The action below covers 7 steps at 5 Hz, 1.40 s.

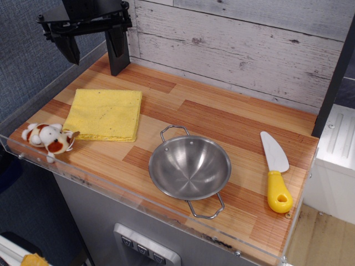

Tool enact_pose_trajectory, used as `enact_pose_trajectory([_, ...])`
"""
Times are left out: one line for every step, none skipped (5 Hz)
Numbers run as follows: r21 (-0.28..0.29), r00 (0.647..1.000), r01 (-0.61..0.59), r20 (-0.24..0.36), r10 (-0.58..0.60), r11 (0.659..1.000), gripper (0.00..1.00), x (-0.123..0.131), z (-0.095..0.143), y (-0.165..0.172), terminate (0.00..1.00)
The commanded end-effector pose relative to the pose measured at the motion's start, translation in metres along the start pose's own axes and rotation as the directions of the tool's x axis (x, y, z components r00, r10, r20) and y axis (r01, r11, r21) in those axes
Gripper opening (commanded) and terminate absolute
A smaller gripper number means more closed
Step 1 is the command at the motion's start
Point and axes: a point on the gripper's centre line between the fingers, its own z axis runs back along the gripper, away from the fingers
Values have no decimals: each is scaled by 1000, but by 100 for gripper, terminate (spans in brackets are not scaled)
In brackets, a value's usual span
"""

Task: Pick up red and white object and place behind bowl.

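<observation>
The red and white object, a small plush animal (48, 139), lies at the front left corner of the wooden counter. The steel bowl (189, 168) with two wire loop handles sits near the front middle, empty. My black gripper (93, 51) hangs open and empty above the back left corner, well behind the plush and far left of the bowl. Its two fingers (117, 51) point down, spread apart.
A folded yellow cloth (105, 113) lies between the gripper and the plush. A white toy knife with a yellow handle (274, 172) lies at the right. A whitewashed plank wall (238, 50) backs the counter. A clear plastic rim (138, 195) edges the front.
</observation>
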Motion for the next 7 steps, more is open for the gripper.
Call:
enact_pose_trajectory([0,1000,0,0,0,1000,100,0,0,0,0])
enact_pose_trajectory([61,996,-85,17,84,995,100,-12,0,12,0])
enact_pose_trajectory([110,986,-166,19,165,980,100,-26,-6,26,0])
enact_pose_trajectory([166,976,-218,24,217,962,100,-38,-11,40,0])
enact_pose_trajectory([187,966,-257,20,258,948,100,-45,-20,56,0])
enact_pose_trajectory([208,960,-276,12,280,938,100,-48,-31,73,0])
enact_pose_trajectory([224,953,-299,21,302,928,100,-50,-35,86,0])
